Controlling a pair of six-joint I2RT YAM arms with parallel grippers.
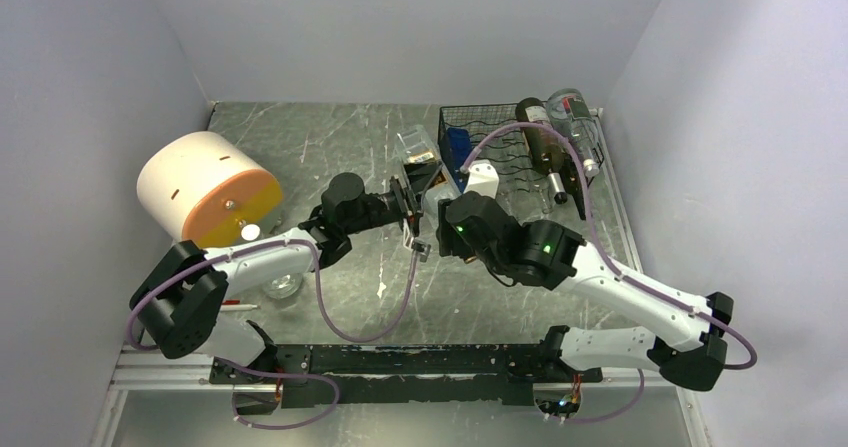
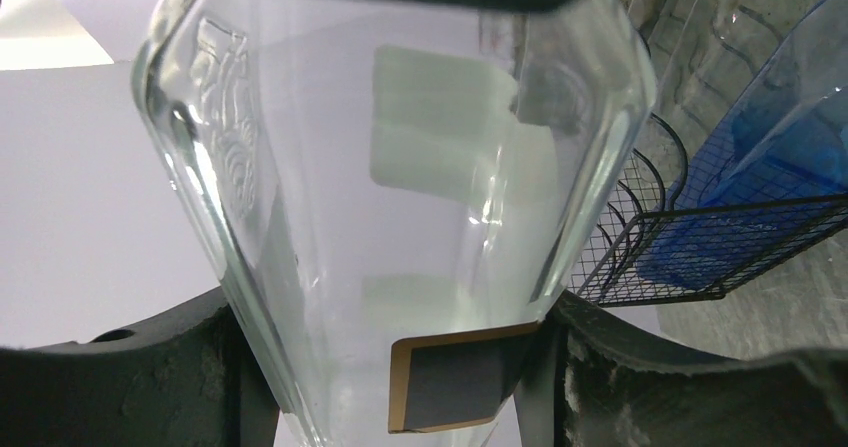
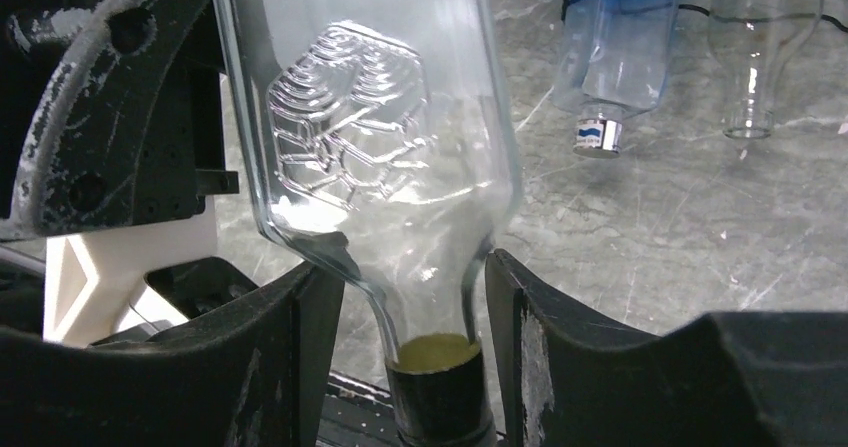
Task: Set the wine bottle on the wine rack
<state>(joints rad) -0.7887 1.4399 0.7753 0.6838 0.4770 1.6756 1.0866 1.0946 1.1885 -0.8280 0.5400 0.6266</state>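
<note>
On the far left sits a big round cream and orange drum [image 1: 205,192]. Next comes the left claw [image 1: 408,207], which pinches the fat body of the clear square glass wine bottle [image 1: 417,150] from both sides. The wine bottle is up in the air near the middle of the table. Its long side runs from near to far, with the black cap [image 3: 435,397] at the near end. Just to the right, the right claw [image 1: 445,217] sits around the thin neck, one finger on each side and very close. It is not squeezing yet. Farther right and farther back is the black wire wine rack [image 1: 470,117], with a blue bottle [image 1: 458,149] and a dark brown bottle [image 1: 545,145] on it. The wine rack is to the right of the wine bottle, so I think the right arm is the closer one to carry it there.
</note>
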